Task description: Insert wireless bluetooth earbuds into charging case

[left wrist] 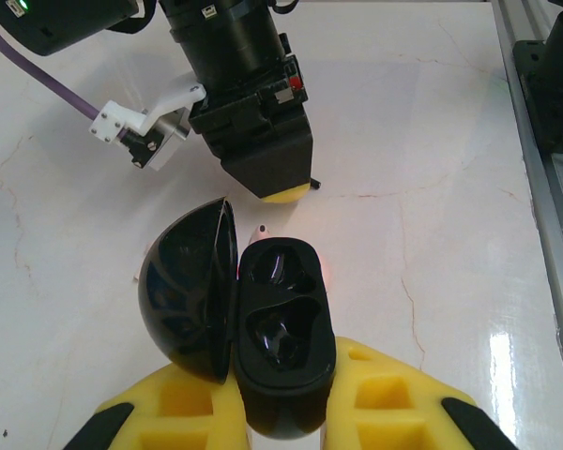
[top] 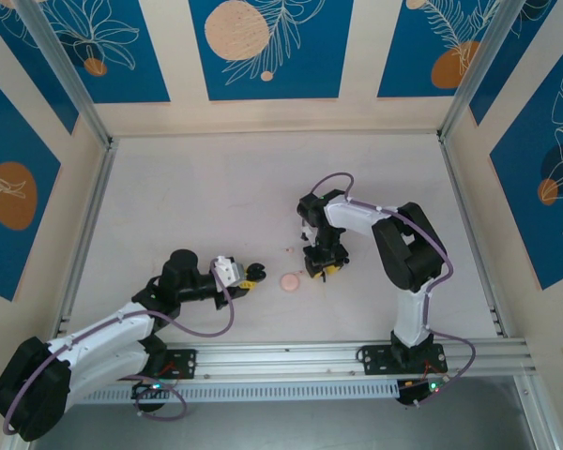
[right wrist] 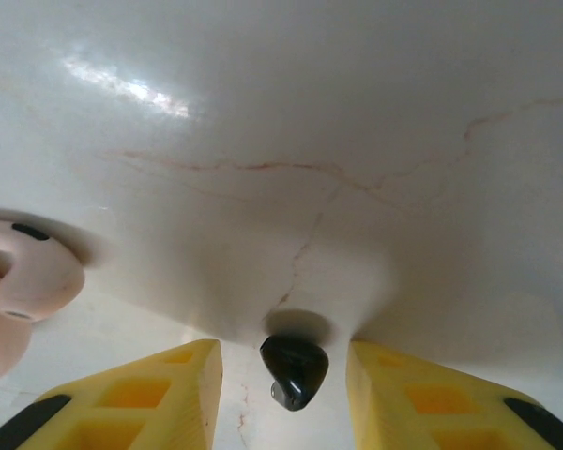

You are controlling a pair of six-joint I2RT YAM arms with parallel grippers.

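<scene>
Two claws, two jobs. My left claw [left wrist: 281, 412] is clamped on the black charging case [left wrist: 280, 319], holding it level with its lid [left wrist: 190, 291] swung open to the left so both empty wells face up, ready to receive. My right claw [right wrist: 286, 382] stands apart, straddling a black earbud [right wrist: 294, 367] that lies on the counter [right wrist: 357, 112], touching neither finger; that centring should let the pinch land evenly. The bud's long axis seems to run along the gap, its narrower stem end pointing back toward my wrist.
</scene>
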